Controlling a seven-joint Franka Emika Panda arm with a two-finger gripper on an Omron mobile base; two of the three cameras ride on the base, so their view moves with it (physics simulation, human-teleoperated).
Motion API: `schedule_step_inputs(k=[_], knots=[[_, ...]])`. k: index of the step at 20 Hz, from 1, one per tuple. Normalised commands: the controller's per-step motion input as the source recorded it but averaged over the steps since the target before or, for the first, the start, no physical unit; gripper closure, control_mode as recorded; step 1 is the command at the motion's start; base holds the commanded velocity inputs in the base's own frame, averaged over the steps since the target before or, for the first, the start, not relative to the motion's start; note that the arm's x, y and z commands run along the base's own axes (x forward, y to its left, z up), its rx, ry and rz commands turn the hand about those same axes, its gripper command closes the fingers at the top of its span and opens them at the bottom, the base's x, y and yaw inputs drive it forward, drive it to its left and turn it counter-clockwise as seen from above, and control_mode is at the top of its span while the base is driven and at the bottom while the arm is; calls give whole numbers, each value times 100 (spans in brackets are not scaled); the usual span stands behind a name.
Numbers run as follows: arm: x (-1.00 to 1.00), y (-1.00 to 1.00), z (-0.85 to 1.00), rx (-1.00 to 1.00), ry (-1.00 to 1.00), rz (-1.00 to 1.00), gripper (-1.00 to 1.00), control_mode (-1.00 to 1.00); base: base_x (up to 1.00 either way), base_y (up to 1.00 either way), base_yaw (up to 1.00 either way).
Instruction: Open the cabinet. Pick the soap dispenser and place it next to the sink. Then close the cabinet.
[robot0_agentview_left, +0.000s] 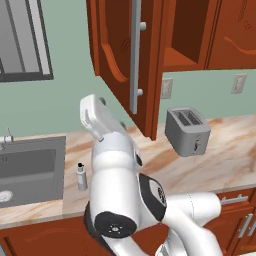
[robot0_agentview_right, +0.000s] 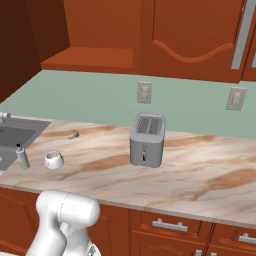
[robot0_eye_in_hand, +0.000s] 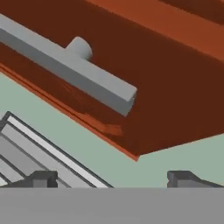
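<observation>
The cabinet (robot0_agentview_left: 182, 35) stands open, its arched door (robot0_agentview_left: 112, 45) swung out toward me with the long silver bar handle (robot0_agentview_left: 135, 55) on its edge. In the hand view the lower end of that handle (robot0_eye_in_hand: 65, 65) lies close above my gripper (robot0_eye_in_hand: 111, 179), which is open with nothing between its fingertips (robot0_eye_in_hand: 43, 178). The soap dispenser (robot0_agentview_left: 81, 176), a slim grey bottle with a black pump, stands upright on the counter just right of the sink (robot0_agentview_left: 30, 170). From the right base view the soap dispenser (robot0_agentview_right: 21, 156) stands by the sink (robot0_agentview_right: 10, 140) at the far left.
A grey toaster (robot0_agentview_left: 187, 131) sits on the marble counter under the open cabinet. A squat white cup (robot0_agentview_right: 53, 160) rests just right of the dispenser. A window with blinds (robot0_agentview_left: 22, 40) hangs above the sink. My white arm (robot0_agentview_left: 120, 185) rises across the counter's front.
</observation>
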Motion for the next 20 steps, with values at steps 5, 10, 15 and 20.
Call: schedule_step_inputs(k=[5,10,15,20], knots=[[9,16,19,37,-7,-19,-100,-100,0,0,0],[0,18,17,38,-3,-22,-100,-100,0,0,0],[2,8,7,38,0,-17,-100,-100,0,0,0],[4,0,-2,34,0,-8,-100,-100,0,0,0]])
